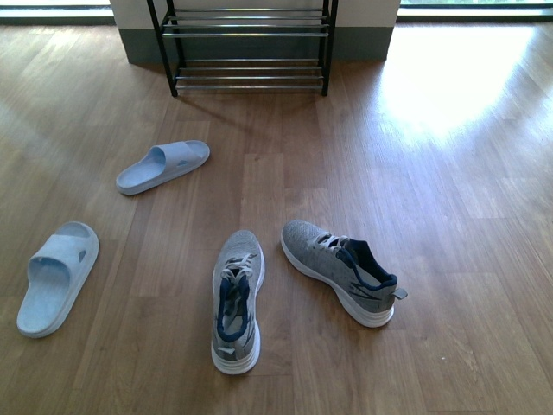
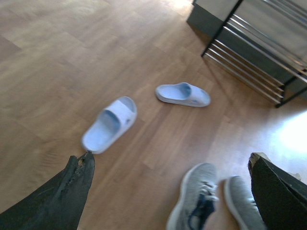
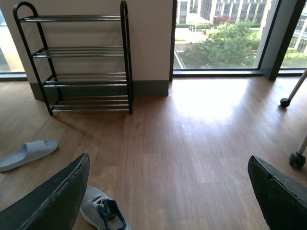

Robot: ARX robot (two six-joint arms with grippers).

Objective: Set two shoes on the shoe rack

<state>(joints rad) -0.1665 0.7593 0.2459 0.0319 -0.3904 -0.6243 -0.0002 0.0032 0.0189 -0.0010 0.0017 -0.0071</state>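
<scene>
The grey knit sneaker [image 1: 236,303] at your 6 o'clock in the front view lies closest, upright on its white sole with the toe aimed at 12. The second sneaker [image 1: 341,270] sits just beside it at about 4 o'clock, toe angled toward 10 and navy-lined heel swung outward; the two do not touch. One pale blue slide [image 1: 57,277] lies at 8 o'clock, and the other slide [image 1: 162,165] is farther out at 10 o'clock, well apart from it. The shoe rack [image 1: 246,33] stands against the wall at 12 o'clock, beyond all four shoes.

Your left fingers [image 2: 72,191] are spread wide with nothing between them, hanging over the wooden floor [image 2: 57,72] with the slides and the sneaker toes below. Your right fingers [image 3: 57,196] are spread just as wide and also empty, facing the rack. Neither arm shows in the front view.

As for progress, I'd call this the very start. The right wrist view shows every tier of chrome bars bare, and all the footwear is down on the floor. Both placements remain: reach, pinch, carry to 12 o'clock and set down, twice over. The sneakers look like the nearer candidates, one for each arm, though the task does not say which two shoes you must take. Nothing is gripped, so no step counts as done
</scene>
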